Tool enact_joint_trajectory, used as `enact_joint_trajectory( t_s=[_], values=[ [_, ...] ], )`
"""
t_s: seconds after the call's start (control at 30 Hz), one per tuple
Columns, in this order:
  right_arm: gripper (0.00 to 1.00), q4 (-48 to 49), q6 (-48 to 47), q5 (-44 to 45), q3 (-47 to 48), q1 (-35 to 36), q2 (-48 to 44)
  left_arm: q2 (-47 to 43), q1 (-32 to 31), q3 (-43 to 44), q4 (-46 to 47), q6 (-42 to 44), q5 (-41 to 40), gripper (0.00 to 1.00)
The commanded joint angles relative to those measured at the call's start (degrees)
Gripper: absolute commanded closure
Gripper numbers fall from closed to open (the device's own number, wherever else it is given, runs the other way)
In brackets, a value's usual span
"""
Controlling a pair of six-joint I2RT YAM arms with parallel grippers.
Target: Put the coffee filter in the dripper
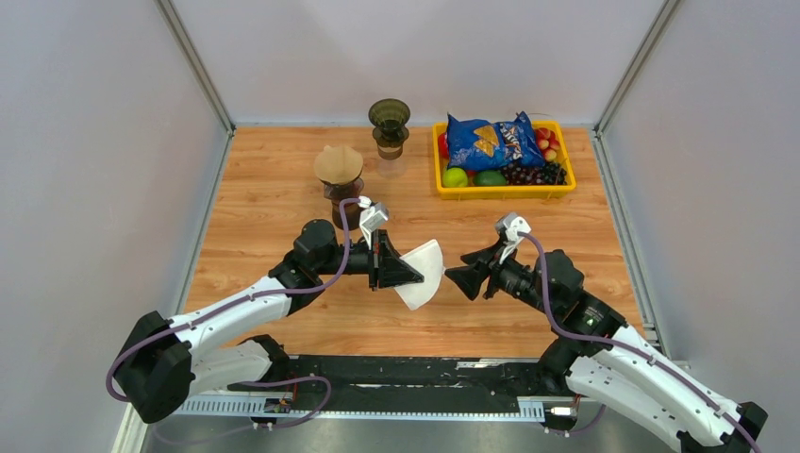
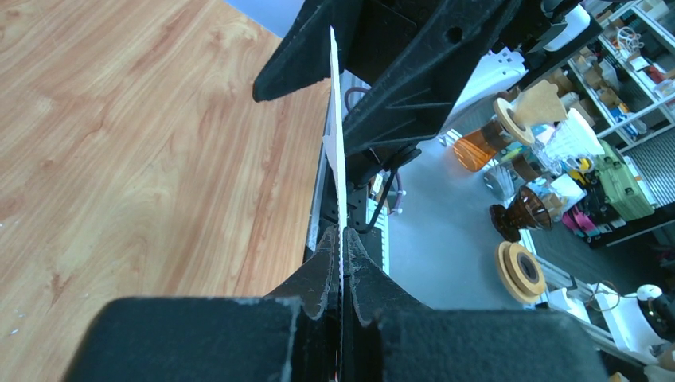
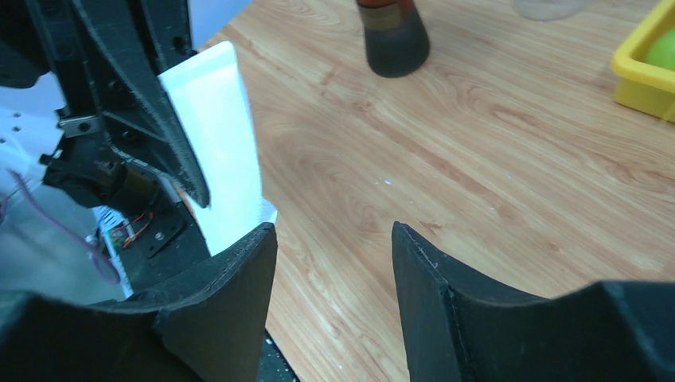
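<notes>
the white paper coffee filter hangs flat above mid-table, pinched by the clenched left gripper. the right gripper, jaws spread, sits just right of it. the empty dripper stands well apart at the far side. a mistimed handover could crease the thin paper or drop it.

A wood-grain table is enclosed on three sides by plain pale grey walls joined at aluminium corner posts and is evenly lit, while beyond its near edge a grey floor and cluttered storage shelves are seen from the left wrist.
</notes>
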Motion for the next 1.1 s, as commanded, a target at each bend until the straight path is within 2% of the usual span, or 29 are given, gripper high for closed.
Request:
enact_joint_trajectory(
  t_s=[0.0,0.1,0.37,1.07],
  values=[
    [0.42,-2.11,0.31,7.59,2.53,0.11,-0.89,-0.32,-0.24,2.69,0.39,1.72,0.46,1.00],
    [0.41,-2.65,0.77,10.40,2.70,0.08,-0.51,-0.32,-0.24,2.65,0.09,1.94,0.34,1.00],
    [0.42,-2.18,0.54,2.56,4.66,0.13,0.03,-0.33,-0.22,2.65,-0.02,1.96,-0.05,1.00],
    [0.41,4.21,0.93,-4.06,3.54,0.12,3.98,0.43,-0.24,2.38,1.07,1.48,1.94,1.00]
  ],
)
